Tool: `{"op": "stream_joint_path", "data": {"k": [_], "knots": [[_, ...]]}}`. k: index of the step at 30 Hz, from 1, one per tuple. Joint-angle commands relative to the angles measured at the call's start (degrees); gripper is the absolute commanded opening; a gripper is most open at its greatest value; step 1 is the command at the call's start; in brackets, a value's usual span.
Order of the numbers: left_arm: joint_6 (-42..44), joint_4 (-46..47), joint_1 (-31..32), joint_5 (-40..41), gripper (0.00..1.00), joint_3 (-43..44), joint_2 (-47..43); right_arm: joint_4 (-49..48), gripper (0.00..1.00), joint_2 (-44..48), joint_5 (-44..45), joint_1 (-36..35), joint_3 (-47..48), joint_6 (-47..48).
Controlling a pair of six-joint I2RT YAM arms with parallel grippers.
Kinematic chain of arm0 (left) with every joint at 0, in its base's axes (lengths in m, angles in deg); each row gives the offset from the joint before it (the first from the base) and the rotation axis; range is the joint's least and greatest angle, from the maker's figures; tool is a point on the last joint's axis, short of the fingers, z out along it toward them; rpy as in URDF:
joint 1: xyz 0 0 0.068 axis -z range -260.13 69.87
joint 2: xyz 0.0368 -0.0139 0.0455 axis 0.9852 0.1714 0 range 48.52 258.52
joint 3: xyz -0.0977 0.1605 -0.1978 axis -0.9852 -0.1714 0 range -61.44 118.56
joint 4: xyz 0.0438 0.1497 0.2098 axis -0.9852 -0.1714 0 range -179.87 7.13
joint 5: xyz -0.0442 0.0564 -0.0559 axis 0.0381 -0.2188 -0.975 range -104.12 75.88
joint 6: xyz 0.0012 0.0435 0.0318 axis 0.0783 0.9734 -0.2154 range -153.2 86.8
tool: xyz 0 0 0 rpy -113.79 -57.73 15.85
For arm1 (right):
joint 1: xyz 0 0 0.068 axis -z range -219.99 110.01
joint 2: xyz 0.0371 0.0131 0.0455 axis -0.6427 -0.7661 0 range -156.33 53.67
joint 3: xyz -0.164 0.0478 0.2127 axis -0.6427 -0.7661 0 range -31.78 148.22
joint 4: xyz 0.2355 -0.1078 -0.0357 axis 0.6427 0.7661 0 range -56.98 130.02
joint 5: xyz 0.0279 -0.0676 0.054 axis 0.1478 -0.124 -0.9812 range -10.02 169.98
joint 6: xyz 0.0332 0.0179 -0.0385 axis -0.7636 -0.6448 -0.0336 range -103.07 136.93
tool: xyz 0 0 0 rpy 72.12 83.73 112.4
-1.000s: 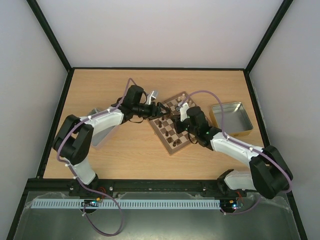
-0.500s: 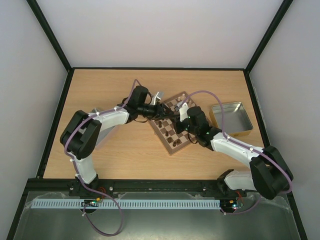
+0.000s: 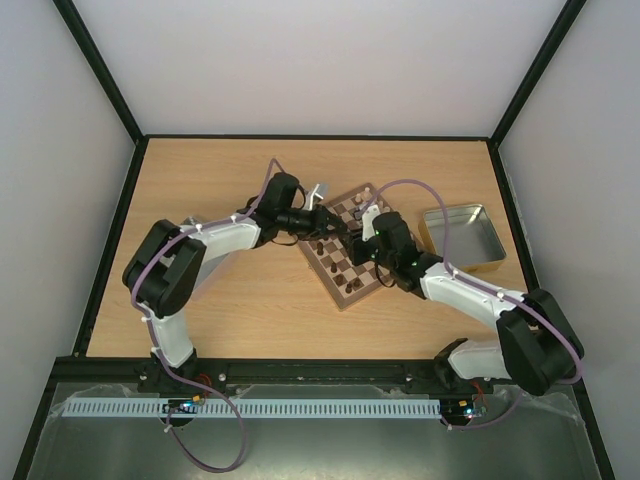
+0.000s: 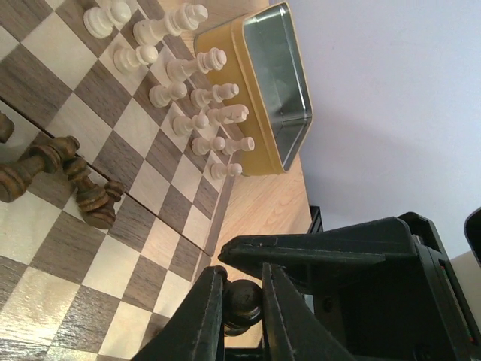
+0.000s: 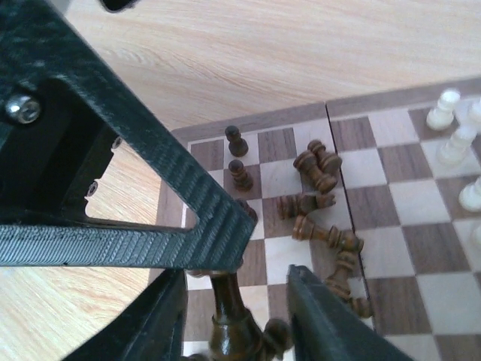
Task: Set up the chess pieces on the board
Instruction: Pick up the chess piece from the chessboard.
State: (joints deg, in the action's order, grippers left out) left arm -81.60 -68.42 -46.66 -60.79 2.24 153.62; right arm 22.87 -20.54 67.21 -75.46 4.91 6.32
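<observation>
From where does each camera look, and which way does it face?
Top external: above and behind, facing down; both arms and board show.
Left wrist: low over the board, facing the tin; left gripper pinches a dark piece.
Right wrist: facing down on the board; right gripper open.
Shared: both wrist views show toppled dark pieces.

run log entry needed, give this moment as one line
left pincer: shut on dark piece | right pincer: open by fallen dark pieces | white pieces: upright on board
</observation>
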Motion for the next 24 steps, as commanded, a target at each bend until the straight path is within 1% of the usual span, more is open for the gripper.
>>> {"op": "stream_joint_path", "data": {"k": [1,4,6,8,12,15,17,21,24], "knots": [[3.42,0.18,0.41,3.24,0.06,0.99,-0.38,2.61,0.41,1.62,-0.52,0.31,0.43,-7.52],[6.81,0.43,0.44,5.05,0.06,1.12,-1.10,2.75,0.52,6.60,3.75,0.37,-1.79,-12.98],[9.33,0.24,0.42,5.83,0.06,1.07,-1.61,2.52,0.59,10.36,4.60,0.88,-2.99,-17.47],[12.15,-0.15,0.36,6.13,0.06,1.01,-2.33,3.10,0.61,13.25,4.09,1.49,-3.37,-22.07],[17.42,0.14,0.52,6.21,0.05,0.26,-4.67,3.66,0.61,15.56,0.74,2.90,-4.03,-32.87],[22.02,0.98,0.78,5.64,0.05,-1.27,-7.23,7.04,0.60,13.50,-0.55,4.42,-3.22,-41.85],[25.72,0.40,1.23,5.91,0.04,-2.06,-8.98,7.68,0.59,11.86,-3.00,5.67,-3.19,-47.82],[35.96,-3.88,2.86,7.15,0.04,-2.16,-11.79,4.76,0.57,9.81,-9.69,6.51,-2.56,-56.11],[43.87,-7.16,4.67,8.02,0.04,-2.36,-13.73,0.69,0.60,10.70,-10.88,6.55,-2.90,-62.04]]}}
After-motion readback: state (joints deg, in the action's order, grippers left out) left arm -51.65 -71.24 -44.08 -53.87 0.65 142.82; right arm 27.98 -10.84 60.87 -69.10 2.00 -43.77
